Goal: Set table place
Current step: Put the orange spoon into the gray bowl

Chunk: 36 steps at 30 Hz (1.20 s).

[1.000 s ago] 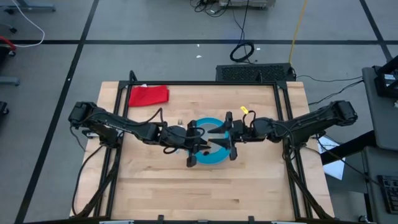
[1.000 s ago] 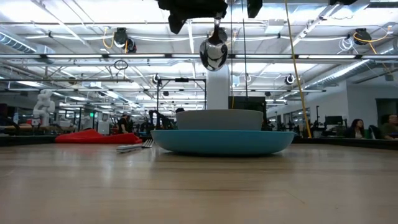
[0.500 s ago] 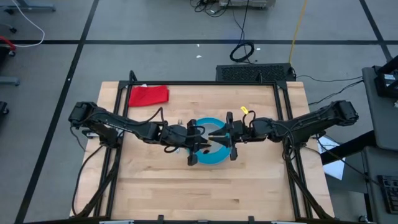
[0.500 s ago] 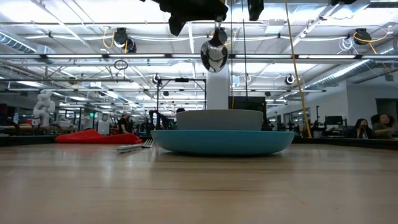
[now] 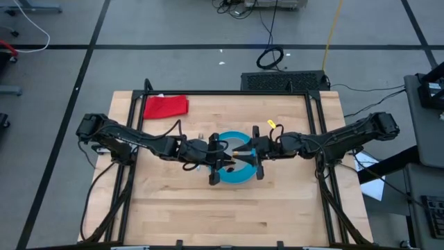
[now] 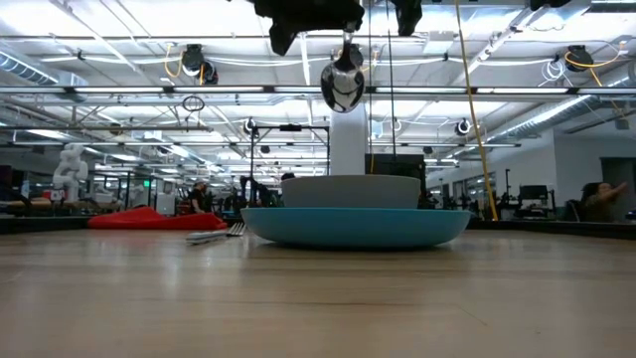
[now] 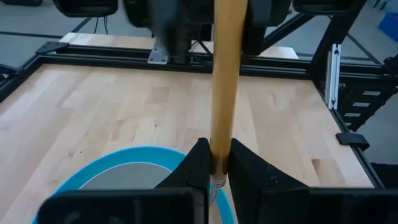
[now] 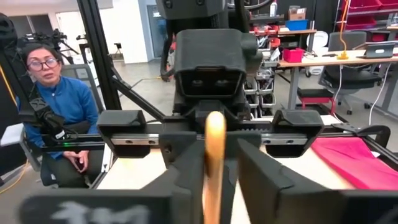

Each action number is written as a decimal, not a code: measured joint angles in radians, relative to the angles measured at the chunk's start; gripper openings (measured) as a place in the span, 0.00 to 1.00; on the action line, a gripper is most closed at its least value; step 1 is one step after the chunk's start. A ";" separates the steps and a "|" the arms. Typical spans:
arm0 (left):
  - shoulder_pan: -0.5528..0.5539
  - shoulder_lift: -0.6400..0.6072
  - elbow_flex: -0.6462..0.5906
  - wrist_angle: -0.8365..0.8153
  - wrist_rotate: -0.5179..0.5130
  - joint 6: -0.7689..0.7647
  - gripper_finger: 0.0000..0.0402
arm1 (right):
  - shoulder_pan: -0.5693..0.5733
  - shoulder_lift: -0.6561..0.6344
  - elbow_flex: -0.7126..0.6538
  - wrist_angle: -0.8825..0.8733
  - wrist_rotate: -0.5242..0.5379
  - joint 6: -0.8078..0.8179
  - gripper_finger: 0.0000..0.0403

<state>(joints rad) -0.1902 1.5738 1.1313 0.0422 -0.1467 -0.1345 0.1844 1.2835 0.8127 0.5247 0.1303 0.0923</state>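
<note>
A spoon with an orange handle (image 7: 224, 74) and a silver bowl end (image 6: 343, 85) hangs in the air over the grey bowl (image 6: 350, 191). The bowl sits in the blue plate (image 6: 358, 227) at the table's middle (image 5: 232, 176). My left gripper (image 7: 214, 165) is shut on the spoon. My right gripper (image 8: 214, 168) faces it from the right, open, its fingers on either side of the handle's free end (image 8: 215, 127). A fork (image 6: 214, 236) lies flat on the table to the left of the plate. My left gripper pinches the spoon's orange handle at its lower end, just above the silver neck (image 7: 216, 169), between its two fingers. The handle runs on past the fingertips toward my right gripper. The spoon is lifted clear, its bowl end hanging down above the grey bowl.
A red cloth (image 5: 165, 105) lies at the table's far left corner. A small yellow tag hangs on my right arm's cable. Bare wood lies along the near half of the table (image 5: 229, 215). A seated person (image 8: 53, 99) shows beyond the table's left side.
My right gripper has narrowed its grip about the spoon's handle end. My left gripper keeps the spoon in place over the bowl.
</note>
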 joint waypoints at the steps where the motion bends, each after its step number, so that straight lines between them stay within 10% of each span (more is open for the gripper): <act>1: 0.001 0.000 0.000 0.000 0.000 0.000 0.09 | 0.000 0.000 0.000 0.000 0.000 0.000 0.18; 5: 0.001 0.000 0.000 -0.004 -0.006 -0.003 0.09 | 0.001 0.000 0.000 0.000 -0.003 -0.012 0.04; 22: -0.046 -0.032 0.000 -0.006 -0.281 -0.038 0.46 | 0.000 -0.092 -0.016 -0.046 0.087 -0.029 0.04; 36: -0.065 -0.085 0.000 -0.135 -0.358 -0.066 0.44 | -0.007 -0.164 -0.191 0.131 0.212 0.061 0.04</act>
<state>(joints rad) -0.2550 1.4891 1.1309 -0.0927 -0.5048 -0.2008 0.1775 1.1191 0.6221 0.6553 0.3420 0.1534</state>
